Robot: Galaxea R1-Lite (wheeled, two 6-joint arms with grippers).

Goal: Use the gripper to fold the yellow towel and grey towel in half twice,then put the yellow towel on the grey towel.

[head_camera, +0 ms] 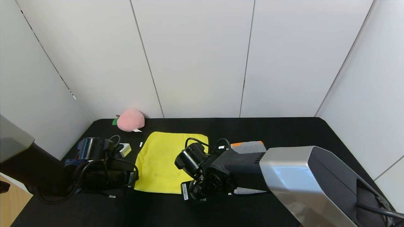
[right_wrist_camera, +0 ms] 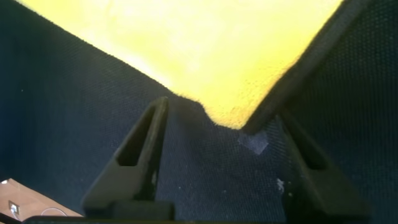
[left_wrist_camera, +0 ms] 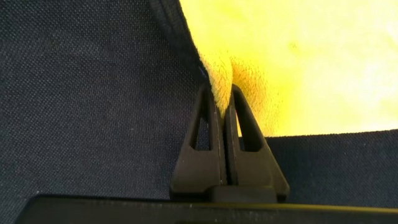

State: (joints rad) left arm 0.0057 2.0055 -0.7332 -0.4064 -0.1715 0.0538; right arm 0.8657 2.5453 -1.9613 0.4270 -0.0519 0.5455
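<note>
The yellow towel (head_camera: 161, 160) lies flat on the black table (head_camera: 284, 132), left of centre. My left gripper (left_wrist_camera: 217, 93) is shut on the yellow towel (left_wrist_camera: 311, 62), pinching its near left corner between both fingers. My right gripper (right_wrist_camera: 224, 112) is open at the towel's near right corner; that corner of the yellow towel (right_wrist_camera: 205, 50) lies on the table just ahead of the gap and is not gripped. The grey towel (head_camera: 251, 147), with an orange patch at its far edge, lies to the right and is mostly hidden behind my right arm.
A pink plush peach (head_camera: 130, 119) sits at the back left by the wall. A small pale block (head_camera: 125, 149) lies beside the left arm. White walls close in the table at the back and on both sides.
</note>
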